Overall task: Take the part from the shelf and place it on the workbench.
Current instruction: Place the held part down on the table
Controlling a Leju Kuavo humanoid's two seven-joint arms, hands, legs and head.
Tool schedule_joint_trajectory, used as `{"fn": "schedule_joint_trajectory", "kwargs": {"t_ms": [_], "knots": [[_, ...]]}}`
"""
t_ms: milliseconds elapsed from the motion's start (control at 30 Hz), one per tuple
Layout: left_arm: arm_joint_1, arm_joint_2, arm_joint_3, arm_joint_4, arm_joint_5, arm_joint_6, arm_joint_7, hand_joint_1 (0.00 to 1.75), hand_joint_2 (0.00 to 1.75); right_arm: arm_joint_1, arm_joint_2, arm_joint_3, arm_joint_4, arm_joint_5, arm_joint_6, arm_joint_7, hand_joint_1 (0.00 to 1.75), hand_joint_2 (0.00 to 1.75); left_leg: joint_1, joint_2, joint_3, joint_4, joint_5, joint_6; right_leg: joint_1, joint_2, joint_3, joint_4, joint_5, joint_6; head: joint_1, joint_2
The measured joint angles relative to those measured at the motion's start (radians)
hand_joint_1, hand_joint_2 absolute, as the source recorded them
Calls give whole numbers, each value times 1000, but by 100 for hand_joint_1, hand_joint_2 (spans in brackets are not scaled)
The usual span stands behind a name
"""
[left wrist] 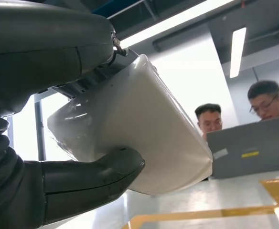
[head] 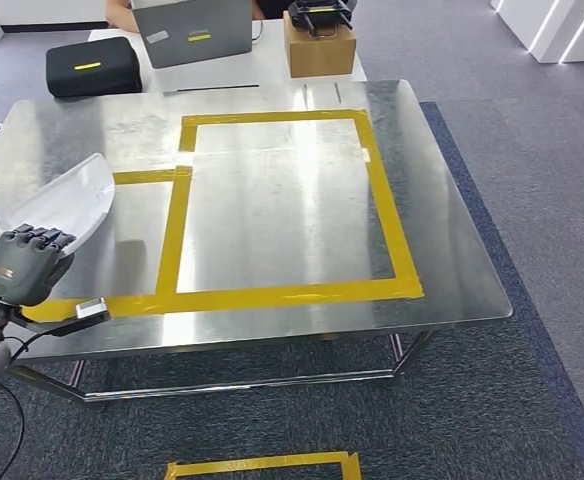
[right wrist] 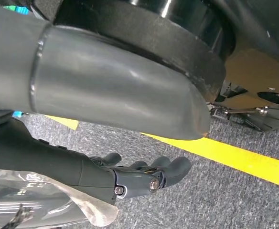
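Observation:
A white curved plastic part (head: 62, 203) is held by my left hand (head: 25, 262) over the left end of the metal workbench (head: 455, 250). In the left wrist view the part (left wrist: 138, 124) sits between my thumb (left wrist: 94, 174) and the fingers above it. Whether the part touches the bench top I cannot tell. My right hand (right wrist: 138, 176) hangs low over grey carpet, fingers loosely extended with nothing in them.
Yellow tape (head: 383, 200) marks a large square and a smaller box on the bench. Behind it stand a laptop (head: 195, 32), a black case (head: 93, 67) and a cardboard box (head: 319, 45). Two people (left wrist: 239, 112) sit behind the laptop. More yellow tape (head: 262, 465) lies on the carpet.

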Motion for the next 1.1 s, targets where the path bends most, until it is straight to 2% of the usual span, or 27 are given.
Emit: {"fn": "schedule_joint_trajectory", "kwargs": {"t_ms": [333, 800, 933, 1100], "knots": [[-55, 16, -38, 74, -32, -130, 78, 175, 175, 0, 0, 0, 0, -10, -1, -2, 0, 0, 0, 0, 0, 0, 0, 0, 0, 0, 0, 0, 0, 0, 0, 0], [-59, 20, -42, 79, 4, -144, 73, 175, 175, 0, 0, 0, 0, -10, 0, -2, 0, 0, 0, 0, 0, 0, 0, 0, 0, 0, 0, 0, 0, 0, 0, 0], [-52, 20, -42, 77, 58, -128, 30, 175, 175, 0, 0, 0, 0, -9, 0, -2, 0, 0, 0, 0, 0, 0, 0, 0, 0, 0, 0, 0, 0, 0, 0, 0], [2, 24, -42, 31, 180, -30, -128, 175, 175, -1, 0, 0, 0, 3, 7, -3, 0, 0, 0, 0, 0, 0, 0, 0, 0, 0, 1, 0, 0, 0, 0, 0]]}}
